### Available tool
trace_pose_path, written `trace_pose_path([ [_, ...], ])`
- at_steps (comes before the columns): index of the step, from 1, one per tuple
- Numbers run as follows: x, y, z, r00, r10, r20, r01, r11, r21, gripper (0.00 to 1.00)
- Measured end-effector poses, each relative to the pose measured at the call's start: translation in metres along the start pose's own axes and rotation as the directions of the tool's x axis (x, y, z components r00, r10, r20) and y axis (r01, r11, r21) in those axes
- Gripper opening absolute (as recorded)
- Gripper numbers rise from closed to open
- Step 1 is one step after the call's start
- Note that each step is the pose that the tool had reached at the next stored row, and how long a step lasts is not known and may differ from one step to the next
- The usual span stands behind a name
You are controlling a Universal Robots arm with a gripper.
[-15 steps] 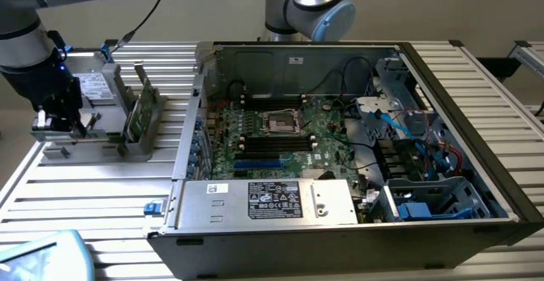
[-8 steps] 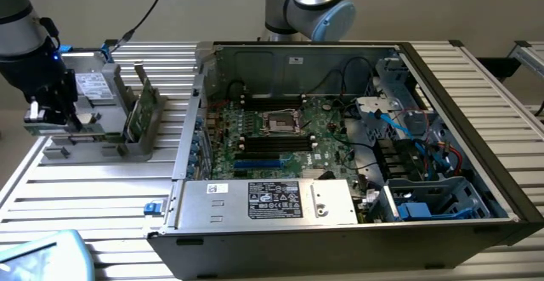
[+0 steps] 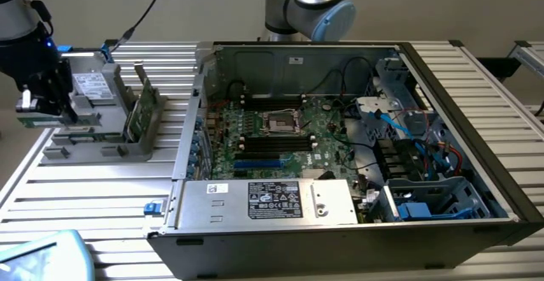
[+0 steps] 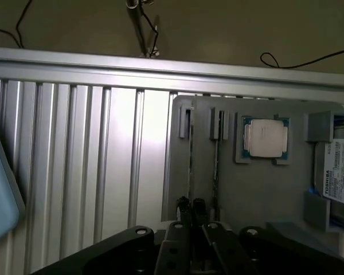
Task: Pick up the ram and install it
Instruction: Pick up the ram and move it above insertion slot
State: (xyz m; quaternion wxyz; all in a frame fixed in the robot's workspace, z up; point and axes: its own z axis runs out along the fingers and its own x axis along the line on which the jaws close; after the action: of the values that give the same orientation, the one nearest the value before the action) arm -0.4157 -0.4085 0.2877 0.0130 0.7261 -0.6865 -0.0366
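Observation:
In the exterior view my gripper (image 3: 41, 106) hangs at the far left, above the left end of the grey parts holder (image 3: 102, 147). It is shut on the ram (image 3: 38, 121), a thin green stick lying level under the fingers. In the wrist view the ram (image 4: 190, 160) appears edge-on as a thin line running out from between the nearly closed black fingertips (image 4: 184, 204) of the gripper (image 4: 191, 206). The open computer case (image 3: 340, 134) lies to the exterior view's right, with the black memory slots (image 3: 272, 144) on its motherboard.
Another green board (image 3: 140, 110) stands upright in the holder, beside a grey drive (image 3: 89, 86). A silver processor (image 4: 265, 138) and the white-labelled drive (image 4: 339, 177) sit in holder pockets. A light blue object (image 3: 42, 255) lies at the table's front left corner. The table is ribbed aluminium.

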Motion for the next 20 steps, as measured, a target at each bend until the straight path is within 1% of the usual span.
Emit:
trace_pose_path([
  [3,0.000,-0.0017,-0.0138,1.0000,0.000,0.0000,0.000,1.0000,0.0000,0.13],
  [5,0.000,-0.0062,-0.0234,1.0000,0.000,-0.0001,0.000,1.0000,-0.0001,0.13],
  [10,0.000,-0.0224,-0.0471,1.0000,0.000,0.0000,0.000,1.0000,0.0000,0.13],
  [15,0.000,-0.0399,-0.0712,1.0000,0.000,0.0001,0.000,1.0000,-0.0022,0.13],
  [17,0.000,-0.0476,-0.0800,1.0000,0.000,0.0002,0.000,1.0000,-0.0039,0.13],
  [20,0.001,-0.0594,-0.0923,1.0000,0.000,0.0005,0.000,1.0000,-0.0085,0.13],
])
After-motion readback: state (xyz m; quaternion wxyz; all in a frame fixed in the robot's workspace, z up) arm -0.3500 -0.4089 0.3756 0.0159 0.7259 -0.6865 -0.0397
